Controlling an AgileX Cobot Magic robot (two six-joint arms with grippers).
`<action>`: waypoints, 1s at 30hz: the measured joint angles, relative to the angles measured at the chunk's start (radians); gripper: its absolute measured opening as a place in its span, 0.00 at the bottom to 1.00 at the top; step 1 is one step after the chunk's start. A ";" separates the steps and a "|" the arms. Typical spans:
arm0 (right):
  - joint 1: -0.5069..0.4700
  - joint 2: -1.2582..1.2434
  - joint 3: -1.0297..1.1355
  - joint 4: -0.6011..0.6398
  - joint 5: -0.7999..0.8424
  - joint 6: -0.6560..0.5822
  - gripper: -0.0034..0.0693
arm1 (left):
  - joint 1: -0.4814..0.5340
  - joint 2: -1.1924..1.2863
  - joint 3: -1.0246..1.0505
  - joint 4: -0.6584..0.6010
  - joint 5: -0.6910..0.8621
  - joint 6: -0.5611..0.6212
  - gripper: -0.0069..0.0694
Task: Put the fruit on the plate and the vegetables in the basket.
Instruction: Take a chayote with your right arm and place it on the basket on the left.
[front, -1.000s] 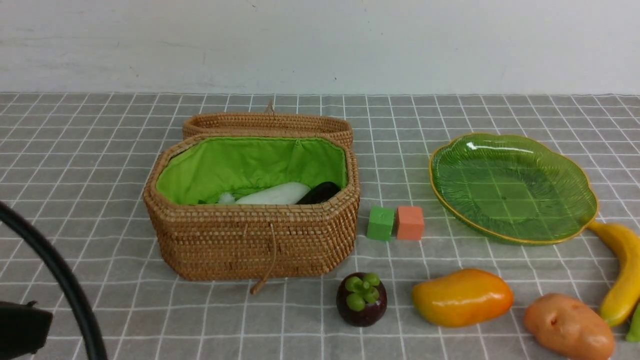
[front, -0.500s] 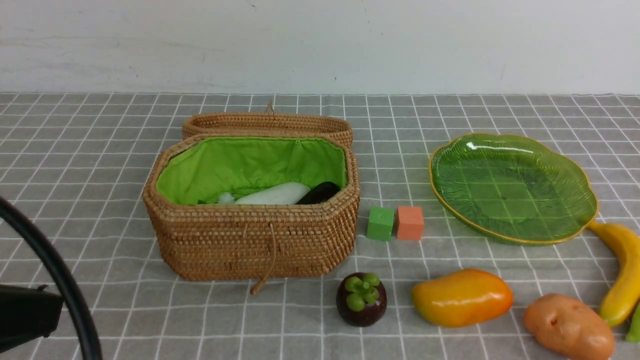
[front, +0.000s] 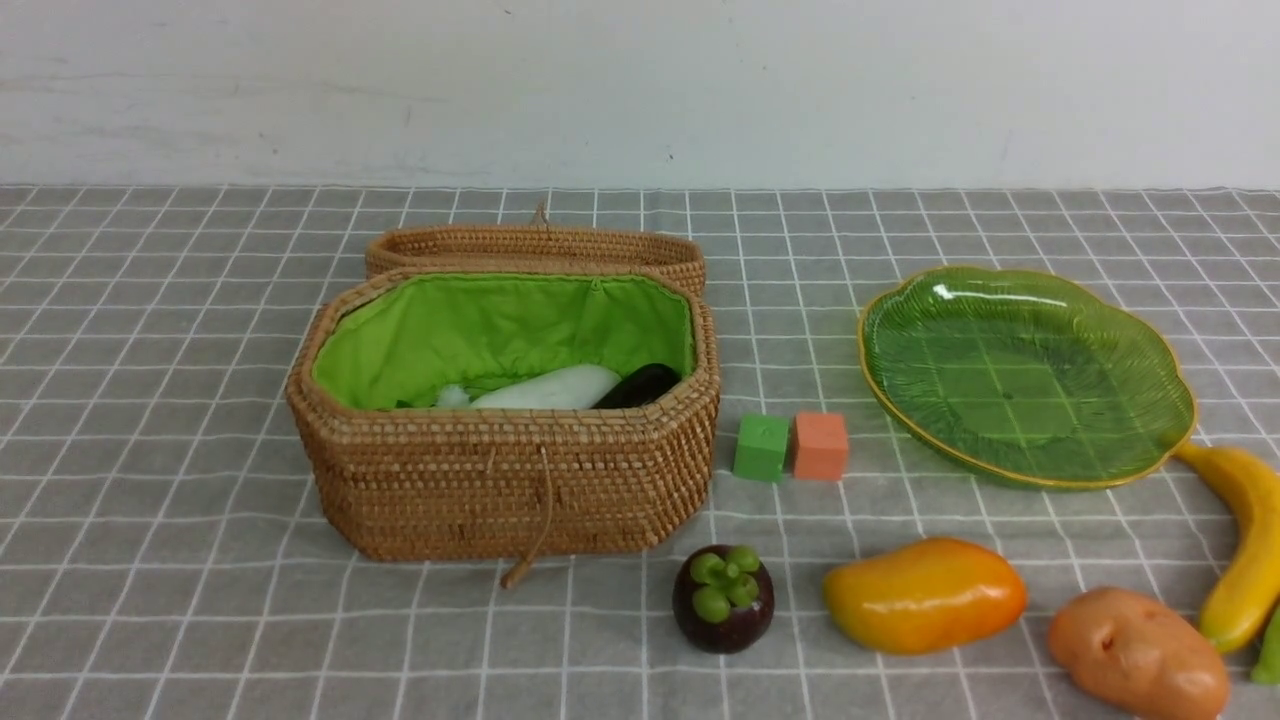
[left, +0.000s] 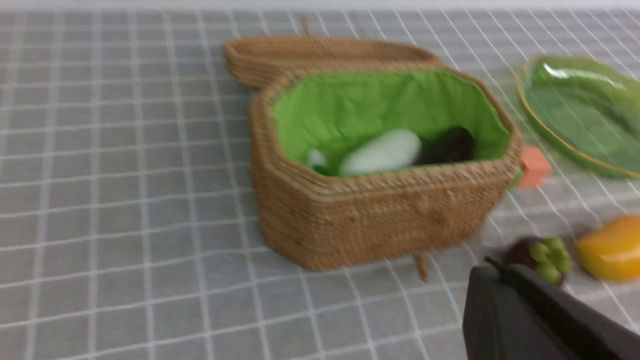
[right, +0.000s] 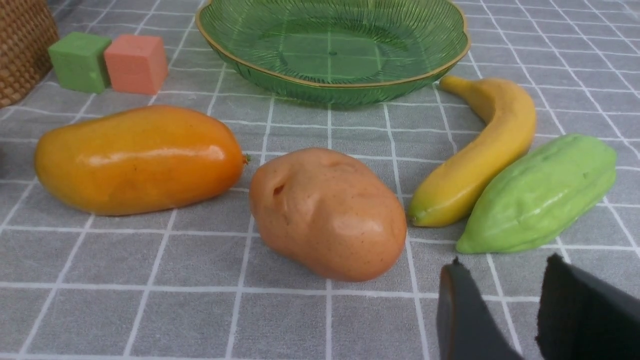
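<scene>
The open basket (front: 500, 470) holds the white radish (front: 550, 388) and dark eggplant (front: 640, 384). The green plate (front: 1020, 375) is bare. On the cloth in front lie the mangosteen (front: 722, 598), mango (front: 925, 594), potato (front: 1135, 652), banana (front: 1245, 540) and a green vegetable (front: 1268, 650). Neither arm shows in the front view. My left gripper (left: 492, 267) is shut and empty, back from the basket with the mangosteen (left: 542, 252) just past its tip. My right gripper (right: 505, 265) is open and empty, short of the potato (right: 327, 212) and green vegetable (right: 540, 195).
The basket's woven lid (front: 535, 250) lies behind it. A green cube (front: 762, 446) and an orange cube (front: 820, 445) sit between basket and plate. A checked grey cloth covers the table, with a white wall at the back.
The left arm's black body and cable, seen at the front view's lower left, have drawn back out of that view. Nothing on the table has moved.
</scene>
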 joint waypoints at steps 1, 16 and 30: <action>0.000 0.000 0.000 0.000 0.000 0.000 0.38 | 0.037 -0.037 0.041 -0.008 -0.032 0.018 0.07; 0.000 0.000 0.000 0.000 0.000 0.000 0.38 | 0.338 -0.506 0.740 -0.148 -0.295 0.189 0.07; 0.000 0.000 0.000 0.000 0.000 0.000 0.38 | 0.305 -0.506 0.808 -0.116 -0.271 0.199 0.08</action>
